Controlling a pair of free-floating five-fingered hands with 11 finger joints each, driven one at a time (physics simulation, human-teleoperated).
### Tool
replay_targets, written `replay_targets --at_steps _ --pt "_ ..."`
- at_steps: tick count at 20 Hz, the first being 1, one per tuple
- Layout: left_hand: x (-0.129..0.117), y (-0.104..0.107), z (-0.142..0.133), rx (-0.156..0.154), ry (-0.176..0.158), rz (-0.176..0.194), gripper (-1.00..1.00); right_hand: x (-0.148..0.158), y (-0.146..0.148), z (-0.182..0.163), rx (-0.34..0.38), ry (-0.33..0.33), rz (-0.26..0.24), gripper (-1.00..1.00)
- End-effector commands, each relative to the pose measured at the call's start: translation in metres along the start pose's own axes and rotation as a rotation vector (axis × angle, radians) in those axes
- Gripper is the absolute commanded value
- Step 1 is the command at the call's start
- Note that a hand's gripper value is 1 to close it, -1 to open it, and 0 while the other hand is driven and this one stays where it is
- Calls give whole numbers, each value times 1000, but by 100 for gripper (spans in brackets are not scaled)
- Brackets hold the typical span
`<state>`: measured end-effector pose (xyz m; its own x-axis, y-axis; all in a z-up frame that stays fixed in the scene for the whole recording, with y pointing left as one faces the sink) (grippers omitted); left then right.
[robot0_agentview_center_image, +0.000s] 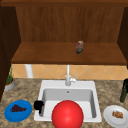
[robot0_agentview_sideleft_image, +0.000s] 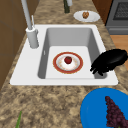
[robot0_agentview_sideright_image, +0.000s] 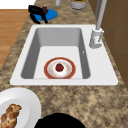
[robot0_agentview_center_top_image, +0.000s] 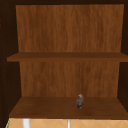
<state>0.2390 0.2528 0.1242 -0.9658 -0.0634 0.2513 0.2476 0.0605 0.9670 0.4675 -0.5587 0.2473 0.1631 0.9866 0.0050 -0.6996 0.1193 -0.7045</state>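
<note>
Beside left robot hand (robot0_agentview_center_image: 38, 105), blue plate (robot0_agentview_center_image: 18, 110), sink (robot0_agentview_center_image: 68, 85)

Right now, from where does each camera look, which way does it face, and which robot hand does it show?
Front view: before the sink, facing the wall; left robot hand at the sink's left rim.
Left side view: from the left, along the sink; same hand by the blue plate.
Right side view: from the right; that hand far, right robot hand probably nearest.
Upper view: faces the wooden shelves.
Both side views share the red-rimmed plate.
</note>
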Motion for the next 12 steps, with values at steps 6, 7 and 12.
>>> replay_targets --at_steps 6,7,12 --pt "0 0 0 0 0 0 0 8 -4 27 -125 90 45 100" --pt "0 0 0 0 0 0 0 8 -11 33 -103 52 67 100" --pt "0 0 0 0 0 0 0 28 -21 67 -84 58 76 100"
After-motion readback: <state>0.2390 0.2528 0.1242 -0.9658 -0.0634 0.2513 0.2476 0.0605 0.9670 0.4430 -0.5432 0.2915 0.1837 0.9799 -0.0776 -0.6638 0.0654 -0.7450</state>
